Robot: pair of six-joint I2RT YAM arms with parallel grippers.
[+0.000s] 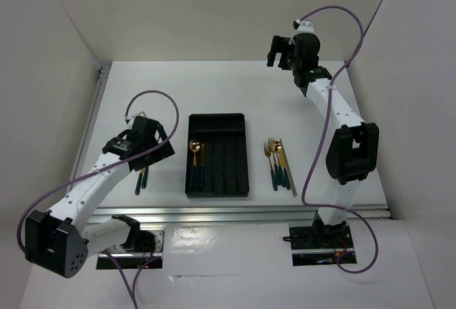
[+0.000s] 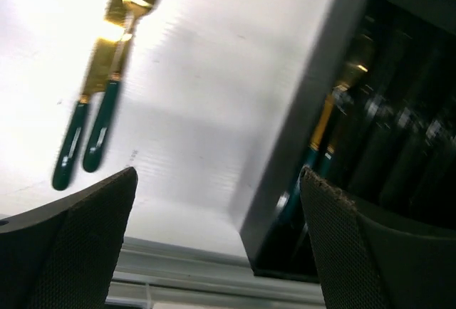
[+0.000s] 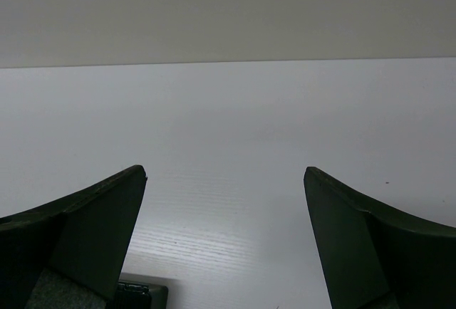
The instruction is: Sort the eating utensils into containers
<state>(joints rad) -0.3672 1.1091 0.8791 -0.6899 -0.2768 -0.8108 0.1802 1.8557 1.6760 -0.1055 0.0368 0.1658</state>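
the left gripper (image 2: 217, 181) fills the bottom of its own wrist view, jaws spread wide with nothing between them, hanging over the table (image 1: 164, 88) just left of the black tray (image 1: 217, 118). two green-handled utensils (image 1: 196, 161) (one shows a round gold spoon head) lie lengthwise in the tray's leftmost compartments. another pair (image 1: 141, 179) lies on the table left of the tray, its heads hidden under the left gripper in the top view. right of the tray a cluster of forks and a spoon (image 1: 276, 163) lies side by side, a thin silver piece (image 1: 292, 177) along its right edge. the right gripper (image 1: 279, 51) hangs over the table's far side, well apart from everything, likewise spread and empty.
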